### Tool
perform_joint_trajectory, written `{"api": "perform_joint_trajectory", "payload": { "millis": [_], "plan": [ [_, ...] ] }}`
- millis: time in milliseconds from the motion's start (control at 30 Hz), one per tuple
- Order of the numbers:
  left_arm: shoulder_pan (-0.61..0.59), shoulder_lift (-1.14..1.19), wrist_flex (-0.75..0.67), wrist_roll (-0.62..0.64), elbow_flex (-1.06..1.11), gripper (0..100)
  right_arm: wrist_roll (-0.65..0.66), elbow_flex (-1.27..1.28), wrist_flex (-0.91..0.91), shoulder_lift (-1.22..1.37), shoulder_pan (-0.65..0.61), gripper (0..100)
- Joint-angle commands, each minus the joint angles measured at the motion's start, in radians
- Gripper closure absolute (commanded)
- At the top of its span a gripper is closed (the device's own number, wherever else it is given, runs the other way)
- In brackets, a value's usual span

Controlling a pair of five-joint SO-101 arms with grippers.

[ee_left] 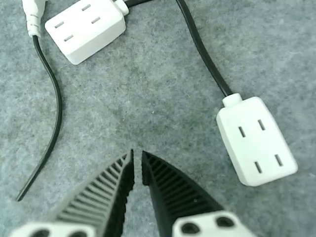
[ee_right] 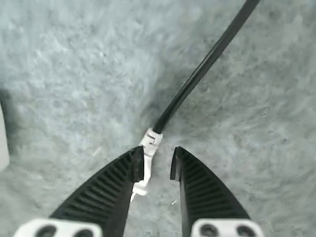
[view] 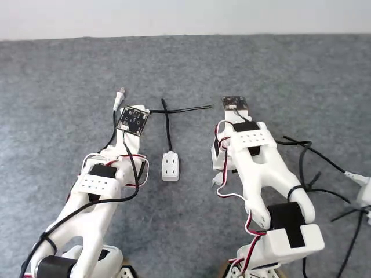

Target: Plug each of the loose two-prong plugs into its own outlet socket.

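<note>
Grey felt table cover (view: 58, 87); white wall (view: 174, 17) behind.

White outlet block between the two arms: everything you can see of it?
White outlet block, plastic-looking, rectangular with rounded corners. Upper face has two pairs of slots, all empty. A black cord enters one short end through a white collar. It lies flat, slots up, on the grey felt-like mat, between the arms. The left pincer sits beside it, nearly shut.
</note>
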Motion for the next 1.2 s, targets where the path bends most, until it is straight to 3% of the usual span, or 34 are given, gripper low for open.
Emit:
{"api": "perform_joint_trajectory", "payload": {
  "millis": [0,200,567,733,1033,1167],
  "plan": [
    [0.002,-0.026,-0.023,0.003,-0.045,97,-0.097,-0.002,-0.044,-0.05,0.001,89.9],
    [0.011,-0.026,-0.023,0.002,-0.044,97,-0.242,-0.025,-0.067,0.021,-0.036,89.8],
    [0.011,-0.025,-0.023,0.002,-0.044,97,-0.285,-0.141,-0.005,0.18,-0.045,90.3],
    [0.011,-0.025,-0.023,0.002,-0.044,97,-0.278,-0.152,-0.007,0.189,-0.038,99.1],
    [0.009,-0.025,-0.023,0.002,-0.044,97,-0.137,-0.138,0.012,0.182,-0.031,99.1],
    [0.009,-0.025,-0.023,0.002,-0.044,97,-0.08,-0.106,0.016,0.124,-0.107,99.1]
  ]
}}
